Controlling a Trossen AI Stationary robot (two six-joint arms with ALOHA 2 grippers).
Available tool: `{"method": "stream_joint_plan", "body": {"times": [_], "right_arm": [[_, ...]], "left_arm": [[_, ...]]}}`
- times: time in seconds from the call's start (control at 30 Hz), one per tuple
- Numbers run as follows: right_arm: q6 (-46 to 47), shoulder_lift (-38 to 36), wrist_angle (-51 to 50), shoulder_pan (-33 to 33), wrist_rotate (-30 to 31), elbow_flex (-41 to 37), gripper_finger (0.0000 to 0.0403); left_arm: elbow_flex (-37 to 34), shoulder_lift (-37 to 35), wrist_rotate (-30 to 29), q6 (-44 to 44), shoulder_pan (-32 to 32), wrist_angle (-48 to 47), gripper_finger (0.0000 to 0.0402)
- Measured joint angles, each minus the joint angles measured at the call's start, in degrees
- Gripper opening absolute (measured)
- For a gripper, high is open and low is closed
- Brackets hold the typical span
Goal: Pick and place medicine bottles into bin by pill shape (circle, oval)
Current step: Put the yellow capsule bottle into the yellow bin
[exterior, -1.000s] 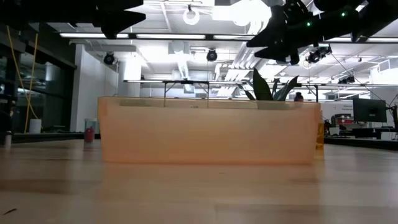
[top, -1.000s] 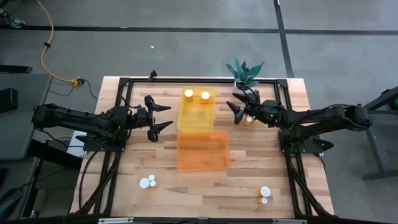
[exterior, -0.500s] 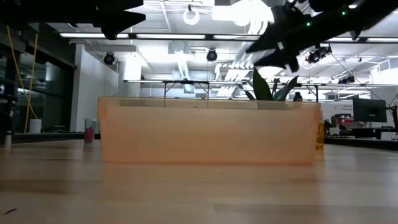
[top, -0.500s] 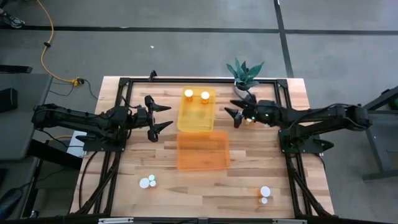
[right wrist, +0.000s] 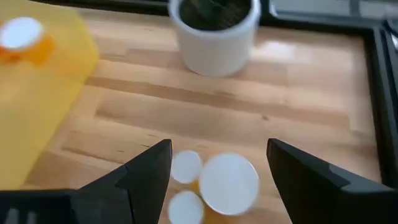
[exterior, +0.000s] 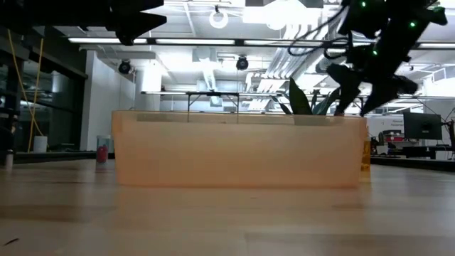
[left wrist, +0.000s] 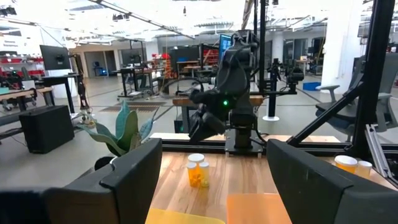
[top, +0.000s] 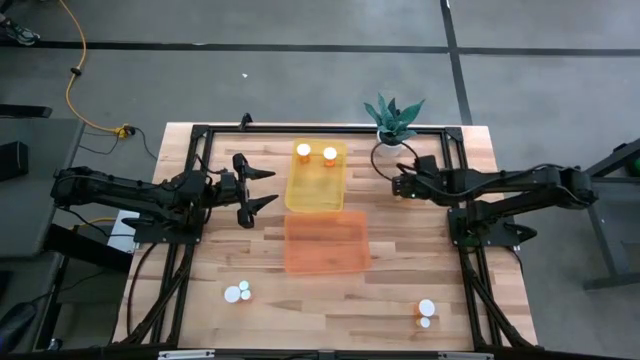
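Observation:
Several medicine bottles with orange bodies and white caps stand on the table. Two stand in the yellow tray (top: 316, 176), three at the near left, a pair (top: 426, 313) at the near right. A cluster of three (right wrist: 214, 182) stands near the plant pot; it also shows in the left wrist view (left wrist: 196, 170). My right gripper (top: 398, 182) is open above that cluster, fingers pointing down, one on either side (right wrist: 219, 144). My left gripper (top: 272, 187) is open and empty, left of the yellow tray.
An orange tray (top: 326, 242) lies at the table's middle, next to the near end of the yellow tray. A plant in a white pot (right wrist: 214, 37) stands at the far right, just beyond the cluster. A black frame (top: 455, 140) runs along the table's edges.
My right gripper has tipped from about level to pointing down and has come over the bottle cluster near the plant pot. Its fingers stay open.

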Motion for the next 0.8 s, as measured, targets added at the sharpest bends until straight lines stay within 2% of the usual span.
{"method": "stream_joint_plan", "body": {"times": [0.2, 0.43, 0.8], "right_arm": [[5.5, 0.2, 2.2, -0.2, -0.1, -4.5, 0.0256], [5.9, 0.2, 9.6, -0.2, -0.2, -8.3, 0.0256], [9.4, 0.3, 11.6, -0.2, -0.4, -11.9, 0.0256]], "left_arm": [[0.0, 0.0, 0.0, 0.0, 0.0, 0.1, 0.028], [0.0, 0.0, 0.1, 0.0, 0.0, 0.1, 0.028], [0.0, 0.0, 0.1, -0.1, 0.0, 0.1, 0.028]]}}
